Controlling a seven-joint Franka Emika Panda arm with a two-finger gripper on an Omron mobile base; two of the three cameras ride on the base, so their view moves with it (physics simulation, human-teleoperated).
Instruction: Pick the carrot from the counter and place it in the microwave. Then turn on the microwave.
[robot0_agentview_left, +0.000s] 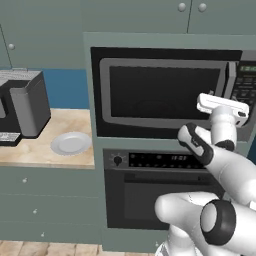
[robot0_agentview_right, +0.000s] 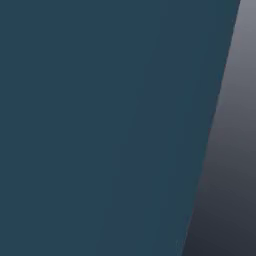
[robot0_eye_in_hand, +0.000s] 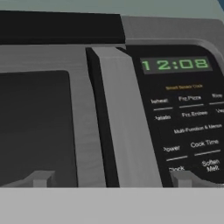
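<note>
Gripper (robot0_eye_in_hand: 111, 179) spread wide, nothing between its tips, hovering close before the shut microwave (robot0_agentview_left: 160, 92), door handle (robot0_eye_in_hand: 124, 118) dead ahead between the tips, keypad (robot0_eye_in_hand: 188, 127) off one side; carrot's whereabouts can't be told.

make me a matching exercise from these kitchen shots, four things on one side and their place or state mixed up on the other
Things:
1. microwave
2. plate
3. gripper
4. oven

Places or states:
A. on the beige counter, left of the appliance column
B. open, fingertips either side of the door handle
C. door shut, green display lit
D. below the microwave, with a knob at its left

Pairs: 1-C, 2-A, 3-B, 4-D
</note>
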